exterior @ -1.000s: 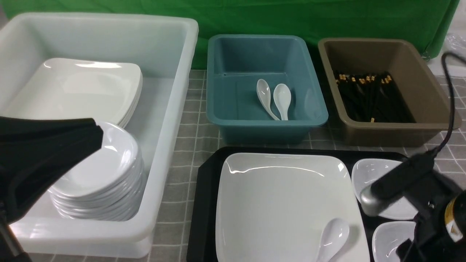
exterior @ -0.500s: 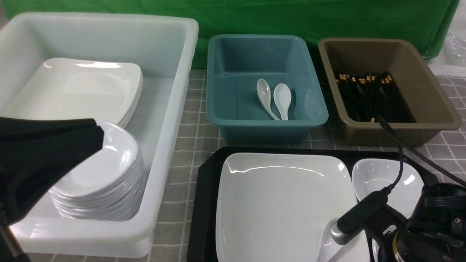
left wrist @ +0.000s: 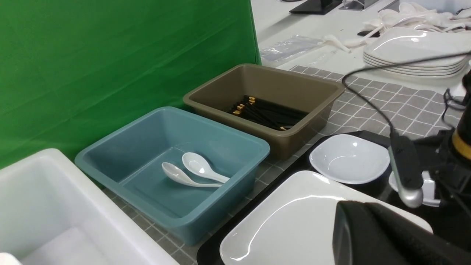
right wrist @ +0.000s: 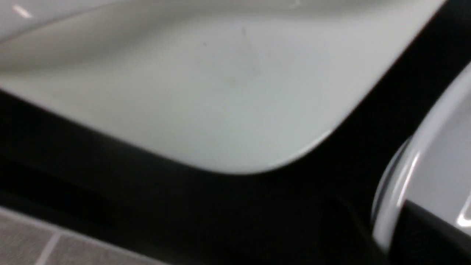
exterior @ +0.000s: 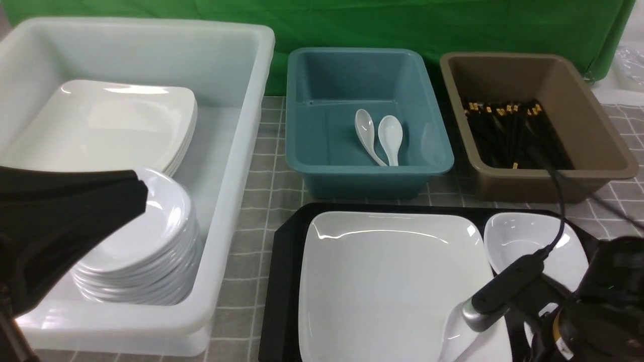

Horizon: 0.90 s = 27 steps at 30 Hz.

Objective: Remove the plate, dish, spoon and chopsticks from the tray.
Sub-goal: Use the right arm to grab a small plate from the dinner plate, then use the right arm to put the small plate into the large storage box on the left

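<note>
- On the near right of the worktop [exterior: 266,166] sits the black tray [exterior: 284,281], with the large square white plate [exterior: 387,281] filling most of its floor.
- A white soup spoon [exterior: 455,334] lies on the plate's near right corner, partly hidden by my right arm's wrist camera [exterior: 503,296].
- Just right of the plate, on the tray, is a small white dish [exterior: 528,241]; a second small dish [left wrist: 428,187] lies near it, mostly behind my arm.
- My right arm [exterior: 598,311] is low over the tray's right side. I cannot tell whether the right end effector is released or clenched: its fingers are out of sight, and its wrist view shows only a blurred plate corner over black tray.
- My left end effector [exterior: 136,193] is clenched on nothing, over the white tub [exterior: 241,125], which holds stacked square plates [exterior: 110,120] and stacked small bowls [exterior: 151,241].
- Beyond the tray, the blue tub [exterior: 427,156] holds two white spoons [exterior: 377,133], and the brown tub [exterior: 593,136] holds a bundle of black chopsticks [exterior: 513,136] with gold bands.
</note>
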Tool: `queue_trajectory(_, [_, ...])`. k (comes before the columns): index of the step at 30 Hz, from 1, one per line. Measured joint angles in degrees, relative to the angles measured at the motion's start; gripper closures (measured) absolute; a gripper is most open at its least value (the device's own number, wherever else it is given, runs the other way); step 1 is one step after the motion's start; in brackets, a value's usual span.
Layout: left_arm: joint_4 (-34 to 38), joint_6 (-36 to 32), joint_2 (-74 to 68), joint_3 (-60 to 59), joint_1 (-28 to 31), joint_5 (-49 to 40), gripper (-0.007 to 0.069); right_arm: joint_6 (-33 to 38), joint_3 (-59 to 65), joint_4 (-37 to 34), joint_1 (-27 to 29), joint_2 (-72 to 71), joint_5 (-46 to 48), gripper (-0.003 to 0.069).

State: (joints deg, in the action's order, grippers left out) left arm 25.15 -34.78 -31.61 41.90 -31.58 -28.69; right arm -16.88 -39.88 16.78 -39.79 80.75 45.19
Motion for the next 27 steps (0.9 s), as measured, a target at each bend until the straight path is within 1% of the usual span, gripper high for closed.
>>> queue_trajectory(2, [-0.3, 0.0, 0.0, 0.1, 0.0, -0.2, 0.0615, -0.8, -4.6, -3.7, -2.0, -4.6, 5.7, 0.0592])
queue_trajectory(4, [-3.5, 0.3, 0.0, 0.5, 0.0, -1.9, 0.0615, -3.0, -9.4, -4.8, -3.9, -7.6, 10.9, 0.0596])
queue_trajectory(5, [-6.3, 1.4, 0.0, 1.1, 0.0, -3.4, 0.0615, -3.6, -11.8, -5.0, -4.8, -8.5, 13.3, 0.0596])
queue_trajectory(7, [-11.1, 5.4, 0.0, 2.4, 0.0, -6.0, 0.0615, -4.0, -17.2, -5.0, -7.0, -9.7, 15.7, 0.0596])
queue_trajectory(8, [-13.5, 9.3, 0.1, 3.3, 0.0, -7.8, 0.0615, -3.9, -20.0, -5.0, -7.9, -9.7, 16.2, 0.0596])
queue_trajectory(9, [-16.9, 13.7, 0.5, 4.9, 0.0, -9.9, 0.0615, -3.0, -25.2, -4.9, -10.8, -8.9, 16.1, 0.0596])
queue_trajectory(10, [-20.1, 17.2, 1.3, 6.2, 0.0, -12.0, 0.0615, -1.7, -28.8, -4.9, -13.0, -7.7, 15.2, 0.0596])
queue_trajectory(11, [-22.0, 19.2, 2.1, 7.0, 0.0, -13.3, 0.0615, 0.2, -32.5, -4.8, -15.2, -6.1, 13.6, 0.0596])
queue_trajectory(12, [-25.2, 22.7, 4.0, 8.0, 0.0, -15.3, 0.0615, 3.7, -37.3, -4.8, -17.9, -3.7, 10.9, 0.0596])
queue_trajectory(13, [-26.1, 23.7, 4.7, 8.1, 0.0, -15.8, 0.0615, 4.2, -38.0, -4.8, -18.4, -2.7, 9.9, 0.0596])
queue_trajectory(16, [-33.2, 32.0, 11.7, 9.2, 0.0, -19.1, 0.0615, 13.2, -49.3, -5.0, -24.7, 6.7, 1.9, 0.0596])
queue_trajectory(17, [-33.5, 32.3, 12.1, 9.2, 0.0, -19.3, 0.0615, 13.7, -50.6, -5.1, -24.9, 7.3, 1.6, 0.0596])
queue_trajectory(19, [-36.2, 35.4, 17.2, 9.3, 0.0, -21.7, 0.0615, 18.8, -58.7, -5.1, -27.4, 15.5, -1.2, 0.0596])
queue_trajectory(21, [-36.6, 36.1, 19.0, 9.3, 0.0, -23.0, 0.0615, 20.9, -62.3, -5.2, -28.1, 19.2, -1.7, 0.0596])
queue_trajectory(23, [-36.7, 36.4, 21.8, 9.3, 0.0, -25.0, 0.0615, 25.2, -69.7, -5.4, -28.6, 27.1, -2.3, 0.0596])
queue_trajectory(25, [-36.7, 36.5, 22.6, 9.3, 0.0, -26.3, 0.0615, 27.0, -74.2, -4.6, -28.6, 32.7, -2.6, 0.0596])
queue_trajectory(27, [-36.7, 36.5, 22.8, 9.3, 0.0, -27.1, 0.0615, 27.5, -76.7, -3.5, -28.6, 35.2, -2.6, 0.0594])
